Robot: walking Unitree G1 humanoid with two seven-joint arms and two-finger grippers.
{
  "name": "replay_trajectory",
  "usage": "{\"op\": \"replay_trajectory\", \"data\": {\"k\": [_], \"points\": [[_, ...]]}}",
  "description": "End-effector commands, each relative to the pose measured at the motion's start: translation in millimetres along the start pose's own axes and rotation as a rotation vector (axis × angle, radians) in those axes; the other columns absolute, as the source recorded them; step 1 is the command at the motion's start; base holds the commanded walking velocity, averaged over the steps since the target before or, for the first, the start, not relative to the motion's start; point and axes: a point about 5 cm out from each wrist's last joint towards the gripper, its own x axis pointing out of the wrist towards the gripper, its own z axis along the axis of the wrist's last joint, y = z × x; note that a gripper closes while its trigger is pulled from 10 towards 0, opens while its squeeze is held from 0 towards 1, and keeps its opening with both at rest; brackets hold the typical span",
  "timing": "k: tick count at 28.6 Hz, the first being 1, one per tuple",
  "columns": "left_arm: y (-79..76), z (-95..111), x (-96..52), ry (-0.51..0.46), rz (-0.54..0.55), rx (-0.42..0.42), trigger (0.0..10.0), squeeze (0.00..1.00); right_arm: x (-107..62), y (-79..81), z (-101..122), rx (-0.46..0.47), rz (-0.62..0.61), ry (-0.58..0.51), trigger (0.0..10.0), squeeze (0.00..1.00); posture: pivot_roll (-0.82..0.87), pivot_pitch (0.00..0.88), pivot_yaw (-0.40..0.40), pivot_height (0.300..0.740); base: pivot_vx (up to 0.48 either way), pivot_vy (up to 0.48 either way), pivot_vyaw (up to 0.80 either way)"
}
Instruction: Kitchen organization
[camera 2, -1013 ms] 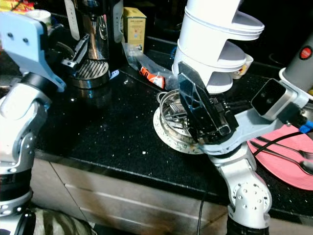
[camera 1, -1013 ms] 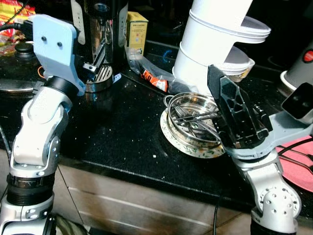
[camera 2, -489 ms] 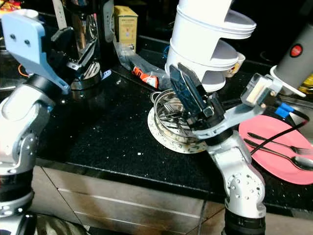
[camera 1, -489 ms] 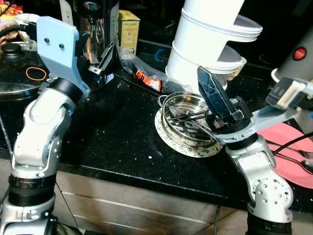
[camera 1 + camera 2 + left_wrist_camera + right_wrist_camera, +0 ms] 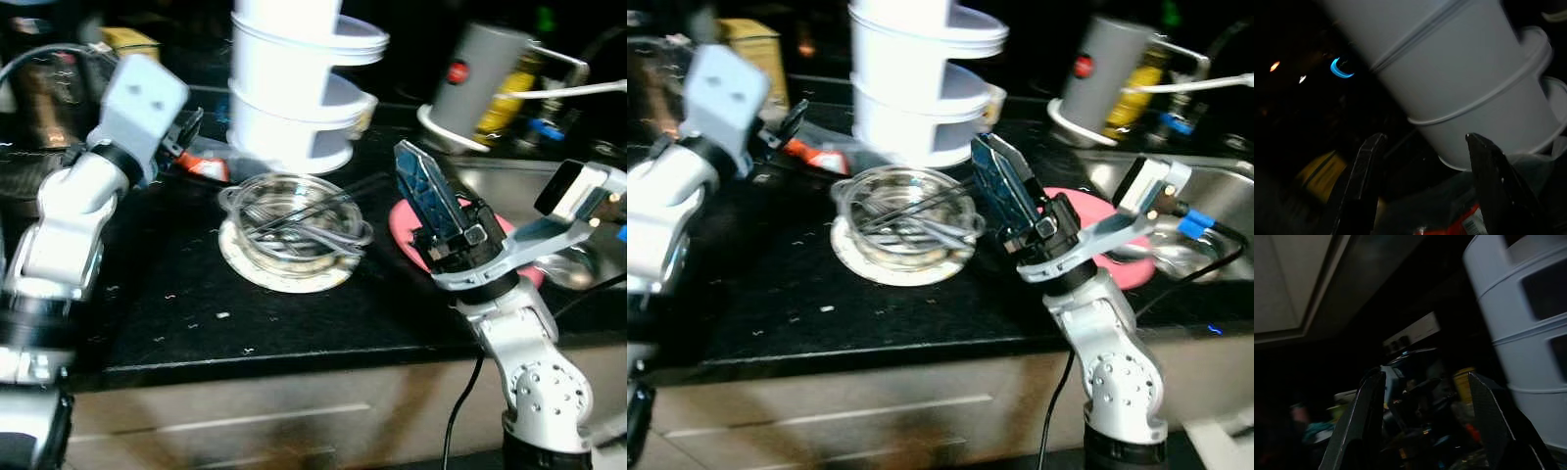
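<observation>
A steel bowl (image 5: 294, 227) holding several metal utensils sits on a patterned plate (image 5: 241, 276) on the black counter. Behind it stands a tall white tiered container (image 5: 294, 108). My right gripper (image 5: 423, 186) is raised just right of the bowl, fingers pointing up and open, with nothing between them; the right wrist view shows it as the open right gripper (image 5: 1427, 382). A pink plate (image 5: 1095, 220) lies behind it. My left gripper (image 5: 184, 129) is held up left of the white container, and in its wrist view the left gripper (image 5: 1425, 142) is open and empty.
A grey jug (image 5: 482, 83) stands at the back right, beside a steel sink (image 5: 544, 191). A red packet (image 5: 204, 166) lies left of the white container. The counter's front edge (image 5: 294, 362) runs above pale drawers. The picture is blurred.
The camera has swung right, so the whole scene shifted left and the sink and grey jug came into view. Both grippers stay raised and open.
</observation>
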Motion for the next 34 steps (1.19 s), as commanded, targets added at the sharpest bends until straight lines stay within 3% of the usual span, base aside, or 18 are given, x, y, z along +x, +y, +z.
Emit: {"op": "replay_trajectory", "data": {"k": [1, 3, 8, 9, 10, 12, 20, 21, 26, 33, 34], "points": [[0.4, -8.0, 4.0, 0.042, -0.05, 0.08, 10.0, 0.0, -1.5, 3.3, -0.6, -0.02, 0.003, 0.012, 10.0, 0.0, 0.17, 0.033, -0.148, 0.74, 0.0, 0.0, 0.0], [5.2, -13.8, 7.6, 0.09, -0.083, 0.085, 10.0, 0.0, -2.4, 4.4, -1.2, -0.02, 0.003, 0.015, 10.0, 0.0, 0.17, 0.036, -0.147, 0.74, 0.0, 0.0, 0.0], [24.0, -28.2, 4.8, 0.259, -0.167, 0.24, 10.0, 0.0, -5.1, 5.0, -3.6, -0.027, -0.005, 0.032, 10.0, 0.0, 0.16, 0.05, -0.141, 0.74, 0.0, 0.0, 0.0], [24.0, -28.2, 4.8, 0.259, -0.167, 0.24, 10.0, 0.0, -5.1, 5.0, -3.6, -0.027, -0.005, 0.032, 10.0, 0.0, 0.16, 0.05, -0.141, 0.74, 0.0, 0.0, 0.0], [31.6, -33.5, -0.3, 0.316, -0.221, 0.332, 10.0, 0.0, -6.0, 5.8, -4.1, -0.029, -0.007, 0.036, 10.0, 0.0, 0.16, 0.053, -0.139, 0.74, 0.0, 0.0, 0.0], [35.3, -36.3, -3.4, 0.345, -0.252, 0.341, 10.0, 0.0, -6.6, 5.6, -4.4, -0.03, -0.01, 0.039, 10.0, 0.0, 0.17, 0.058, -0.141, 0.74, 0.0, 0.0, 0.0], [35.5, -44.9, -12.3, 0.411, -0.472, 0.249, 10.0, 0.0, -8.2, 5.5, -8.1, -0.026, -0.014, 0.059, 10.0, 0.0, 0.17, 0.068, -0.143, 0.74, 0.0, 0.0, 0.0], [33.7, -42.3, -13.4, 0.391, -0.537, 0.193, 10.0, 0.0, -8.5, 5.1, -9.0, -0.027, -0.016, 0.066, 10.0, 0.0, 0.17, 0.071, -0.146, 0.74, 0.0, 0.0, 0.0], [35.4, -42.2, -16.5, 0.398, -0.601, 0.127, 10.0, 0.0, -9.1, 5.8, -9.6, -0.028, -0.016, 0.073, 10.0, 0.0, 0.17, 0.074, -0.148, 0.74, 0.0, 0.0, 0.0], [33.9, -60.0, -26.0, 0.473, -0.67, -0.023, 10.0, 0.0, -7.8, 7.0, -11.9, -0.034, -0.014, 0.09, 10.0, 0.0, 0.17, 0.076, -0.152, 0.74, 0.0, 0.0, 0.0], [37.4, -62.9, -25.0, 0.474, -0.647, -0.082, 10.0, 0.0, -7.6, 6.9, -11.6, -0.038, -0.016, 0.094, 10.0, 0.0, 0.17, 0.077, -0.153, 0.74, 0.0, 0.0, 0.0]]}}
